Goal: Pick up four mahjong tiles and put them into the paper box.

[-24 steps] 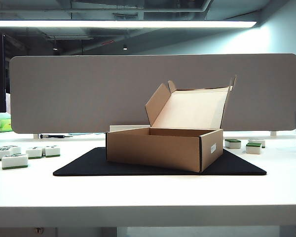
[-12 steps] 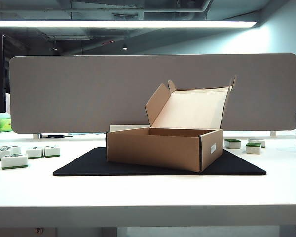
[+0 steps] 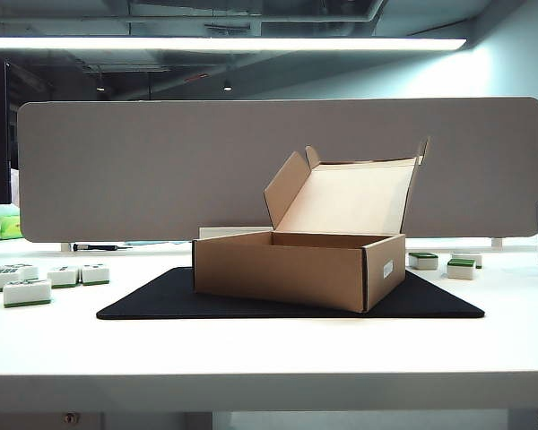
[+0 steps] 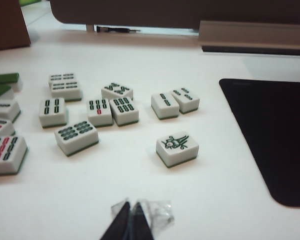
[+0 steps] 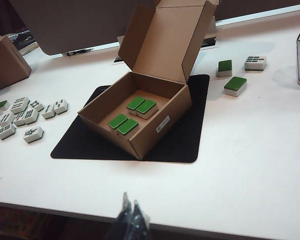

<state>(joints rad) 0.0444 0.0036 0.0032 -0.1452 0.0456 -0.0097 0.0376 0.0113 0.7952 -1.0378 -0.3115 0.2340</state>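
No readable words or brands anywhere; only engraved bamboo-stick and bird patterns on the face-up mahjong tiles (image 4: 177, 148) (white label (image 5: 162, 124) on the paper box (image 5: 140, 117) illegible).

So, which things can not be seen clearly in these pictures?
- Exterior view: inside of the paper box, hidden by its front wall; no gripper appears.
- Left wrist view: left gripper, shut, cut off by the picture's edge; some mahjong tiles cut off too.
- Right wrist view: right gripper, shut and cut off; the four tiles in the box lie green side up, markings hidden.
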